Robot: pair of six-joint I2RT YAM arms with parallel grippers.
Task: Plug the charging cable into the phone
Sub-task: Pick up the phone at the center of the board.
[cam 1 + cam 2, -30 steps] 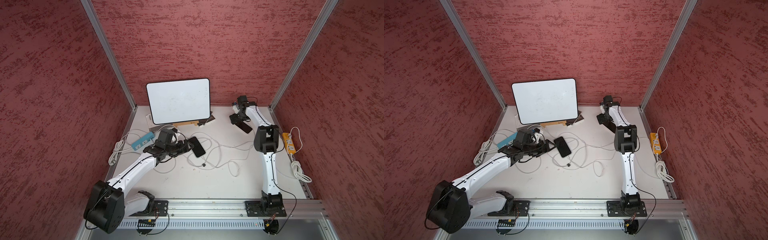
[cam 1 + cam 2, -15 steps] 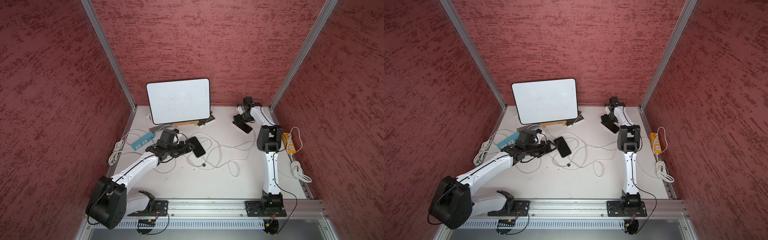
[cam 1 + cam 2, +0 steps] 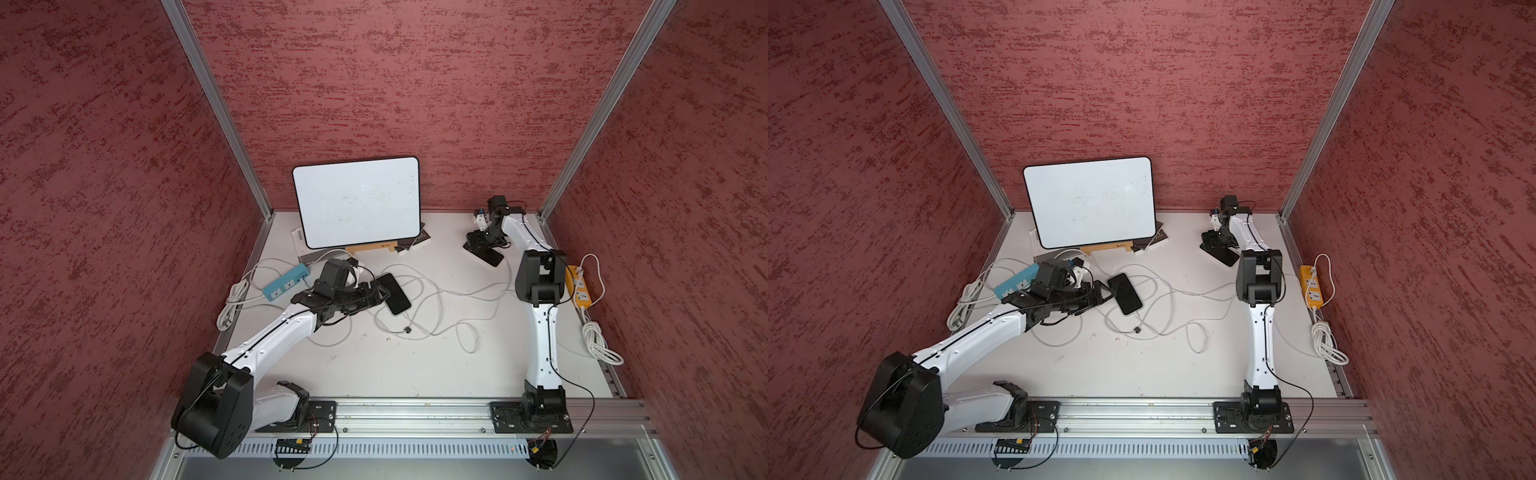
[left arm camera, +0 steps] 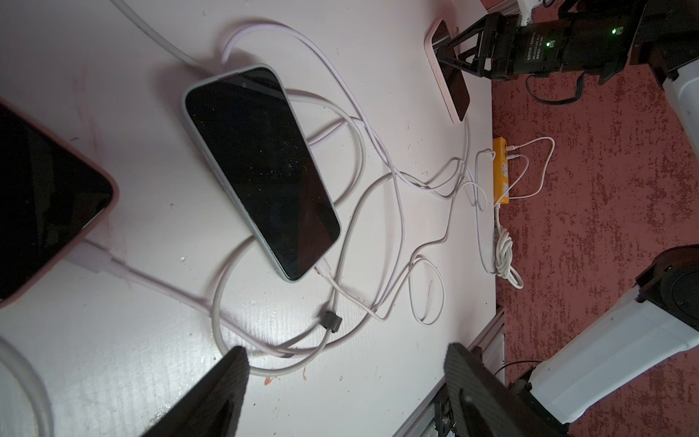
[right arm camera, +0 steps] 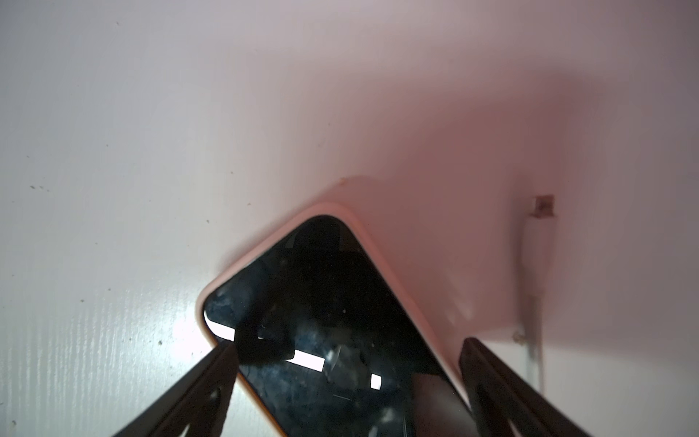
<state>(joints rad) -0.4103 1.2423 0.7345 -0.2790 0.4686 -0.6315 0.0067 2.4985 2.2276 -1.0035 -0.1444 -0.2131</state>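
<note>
Right wrist view: the right gripper has its jaws spread wide, one finger on either side of the pink-cased phone. The phone lies flat on the counter. Contact with the case cannot be confirmed.

Compared with one second ago, the right arm has swung slightly and is still moving. Its gripper remains over the same phone at the far right of the counter. The left arm and the grey-cased phone show no meaningful shift. Neither gripper has closed.

Meaning for the task: the right arm appears to be finishing its alignment and is not yet grasping. The charging cable lies near the pink-cased phone with its connector free and apart from the case. Insertion is not yet done.

Surroundings:
- The left gripper, also spread and empty, hovers near the grey-cased phone at the counter's centre.
- A white lead meets that phone's lower end; whether it is seated cannot be verified.
- A second pink-cased phone sits at the edge of the left wrist view with a lead attached.
- Loose cable loops tangle around the centre and may snag when slack is drawn.
- A blue power strip lies beside the left arm.
- A whiteboard leans against the back wall.
</note>
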